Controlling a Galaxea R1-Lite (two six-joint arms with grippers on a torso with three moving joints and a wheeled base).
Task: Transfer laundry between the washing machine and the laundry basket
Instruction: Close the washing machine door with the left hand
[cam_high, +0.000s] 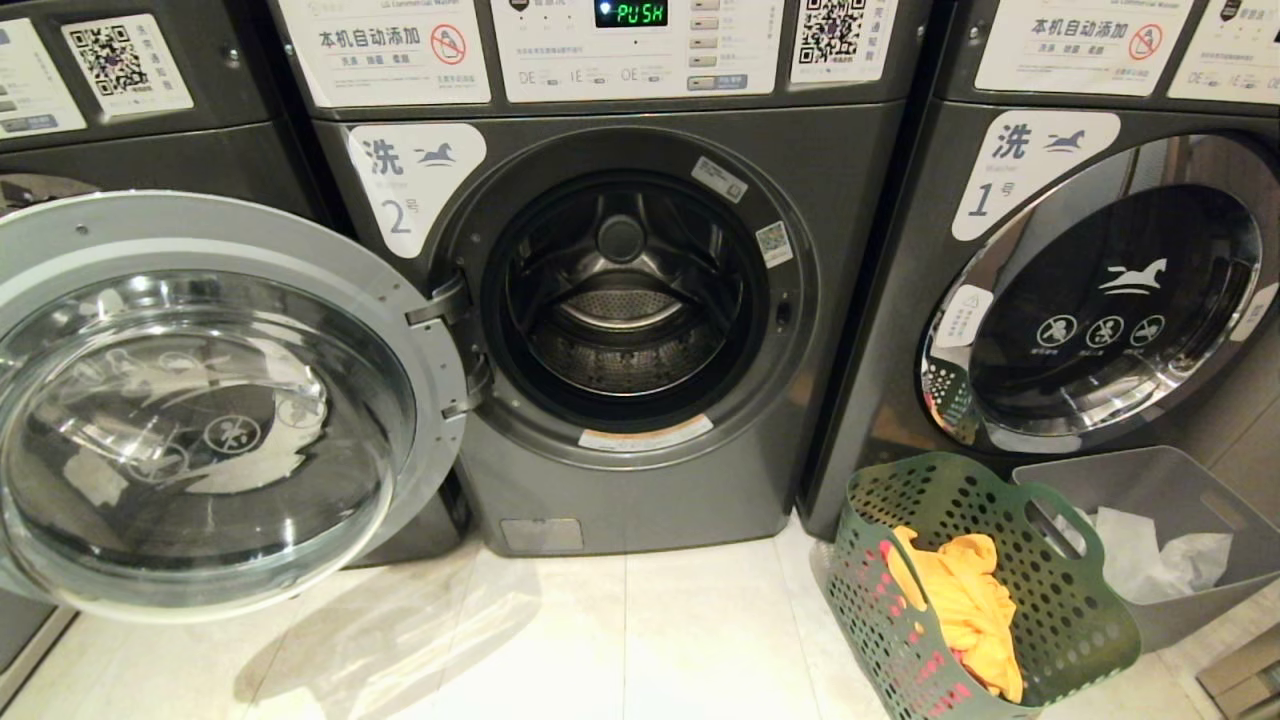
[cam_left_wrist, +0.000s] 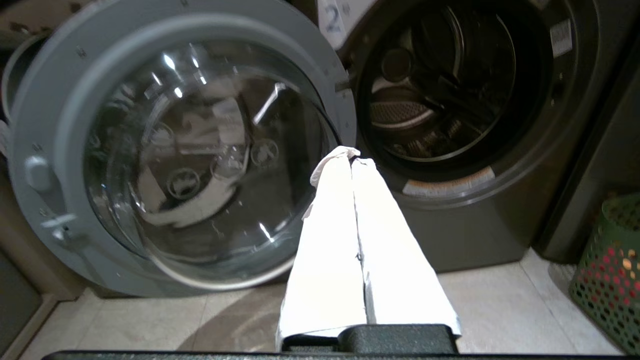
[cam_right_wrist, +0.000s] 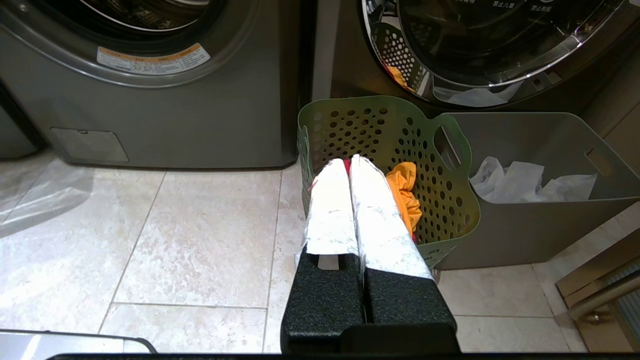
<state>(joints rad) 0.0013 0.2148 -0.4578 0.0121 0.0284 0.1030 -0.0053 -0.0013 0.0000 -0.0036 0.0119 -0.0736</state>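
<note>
Starting point: laundry (cam_high: 960, 600) lies in laundry basket (cam_high: 1075, 615), five o'clock of washing machine (cam_high: 640, 300).
Drum: empty, door open.
Left gripper (cam_left_wrist: 352, 160): closed, empty.
Right gripper (cam_right_wrist: 350, 162): closed, empty.

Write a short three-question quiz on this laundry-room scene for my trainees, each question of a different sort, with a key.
1. True or false: the door of the washing machine marked 2 is swung open.
2. Which container holds the yellow-orange garment? A) the laundry basket B) the grey bin C) the drum
3. Fill in: the white cloth lies in the ____.

Key:
1. True.
2. A; red cloth shows through its holes too.
3. Grey bin, which stands beside the basket. Both the left gripper and the right gripper are shut and hold nothing.
</note>
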